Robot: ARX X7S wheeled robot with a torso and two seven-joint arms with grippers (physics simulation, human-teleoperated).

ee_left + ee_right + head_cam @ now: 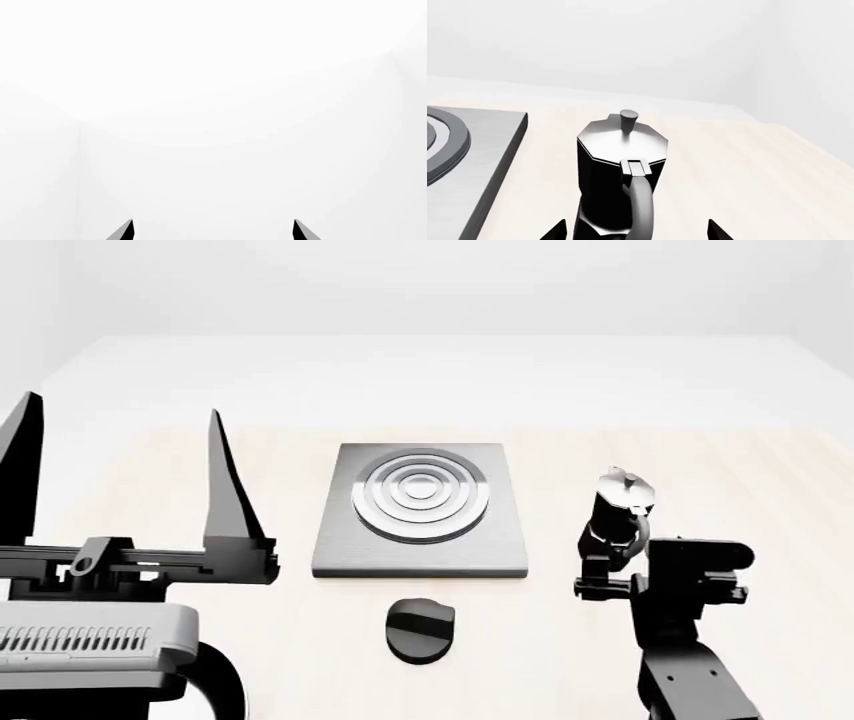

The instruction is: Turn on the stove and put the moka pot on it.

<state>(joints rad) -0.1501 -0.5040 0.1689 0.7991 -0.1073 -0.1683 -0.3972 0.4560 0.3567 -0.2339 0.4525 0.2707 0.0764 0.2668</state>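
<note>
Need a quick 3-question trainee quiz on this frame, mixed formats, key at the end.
1. True or false: the moka pot stands on the stove.
2. The knob lies: A) behind the stove, B) in front of it, nearer the robot, C) on the burner.
3. Fill in: the moka pot's handle faces the ___ gripper.

Key: 1 false, it stands on the table beside the stove; 2 B; 3 right.

The stove [420, 510] lies mid-counter [747, 480], with the knob [419, 628] apart just in front of it. The pot [619, 510] stands upright on the counter to the stove's right, off it, its handle toward the right pincer [603, 565] just before it. The left pincer [120, 480] hangs left of the stove.
</note>
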